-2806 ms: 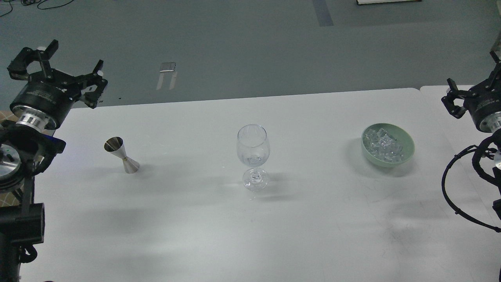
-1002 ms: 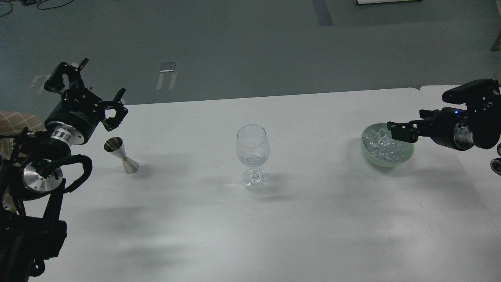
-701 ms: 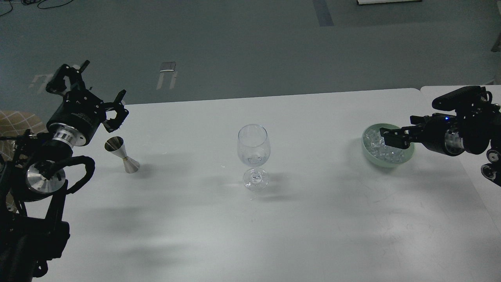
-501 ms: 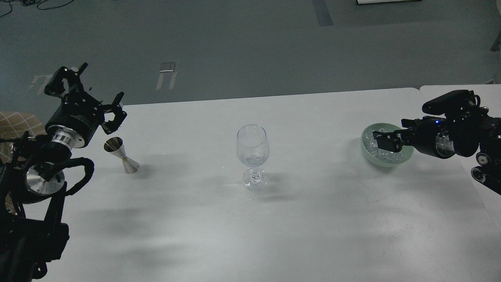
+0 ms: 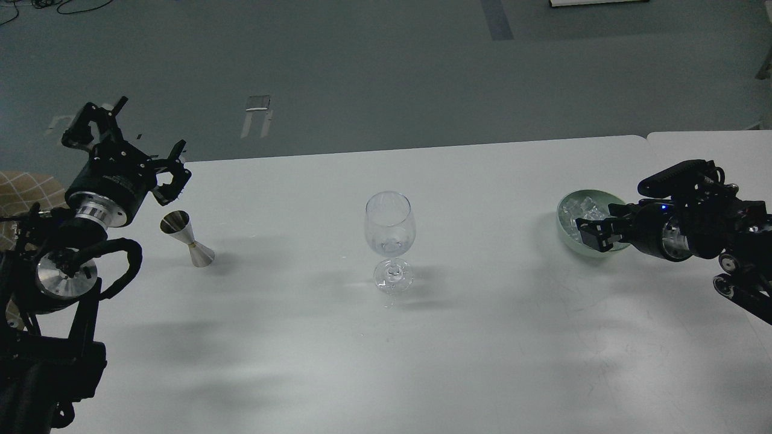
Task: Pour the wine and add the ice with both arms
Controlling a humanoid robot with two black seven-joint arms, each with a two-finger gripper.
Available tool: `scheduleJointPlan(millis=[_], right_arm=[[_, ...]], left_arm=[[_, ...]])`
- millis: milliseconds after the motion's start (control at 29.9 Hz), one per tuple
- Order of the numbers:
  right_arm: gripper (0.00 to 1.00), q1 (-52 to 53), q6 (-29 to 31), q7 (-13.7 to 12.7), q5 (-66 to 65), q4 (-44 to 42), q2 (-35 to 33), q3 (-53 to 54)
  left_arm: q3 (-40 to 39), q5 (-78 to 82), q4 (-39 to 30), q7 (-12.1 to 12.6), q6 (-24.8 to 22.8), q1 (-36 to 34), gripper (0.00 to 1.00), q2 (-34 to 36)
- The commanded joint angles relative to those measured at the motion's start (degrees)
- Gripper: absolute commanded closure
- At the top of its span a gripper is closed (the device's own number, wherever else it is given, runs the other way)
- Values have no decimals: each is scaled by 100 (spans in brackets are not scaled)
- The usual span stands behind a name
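My left end effector (image 5: 123, 141) hangs spread wide and empty above the desk's (image 5: 482, 337) far left corner, just beyond the steel hourglass-shaped jigger (image 5: 186, 239). My right end effector (image 5: 588, 232) covers the near rim of the pale green bowl (image 5: 570, 238) by the right edge, hiding part of the clear ice cubes (image 5: 579, 211); I cannot tell its grip. The stemmed clear wine glass (image 5: 390, 240) stands mid-desk; any liquid inside is hard to see. The wrist lettering is unreadable.

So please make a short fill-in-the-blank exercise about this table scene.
1. The clear stemmed wine glass stands ____ on the white table.
2. The clear ice cubes lie in a pale ____ bowl.
3. The right pincer reaches into the ____.
4. The left pincer is ____ above the silver metal jigger.

Missing: upright; green; bowl; open
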Motion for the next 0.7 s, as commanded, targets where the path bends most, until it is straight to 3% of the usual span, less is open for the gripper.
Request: scheduleJointPlan(millis=[0,267,334,401,501,668], right_arm=[[47,6,0,-200,-33,0,-7,1],[52,-2,0,-218,-33,0,-7,1],[58,-2,8,-218,-24,0,-7,1],[72,-11,17,-218,-24,0,-7,-8],[81,-55,43,-218,-24,0,-7,1],[84,-64,61,-218,11,9,-7,10]], left_arm=[[-6,-9,-1,10,-18,15,2,0],[-6,-9,-1,10,-9,15,2,-9],[-6,-9,8,10,-9,15,2,-9],[-24,-9,-1,19,-9,24,2,0],[-67,-9,8,28,-35,59,2,0],[-85,-9,8,28,-53,138,2,0]])
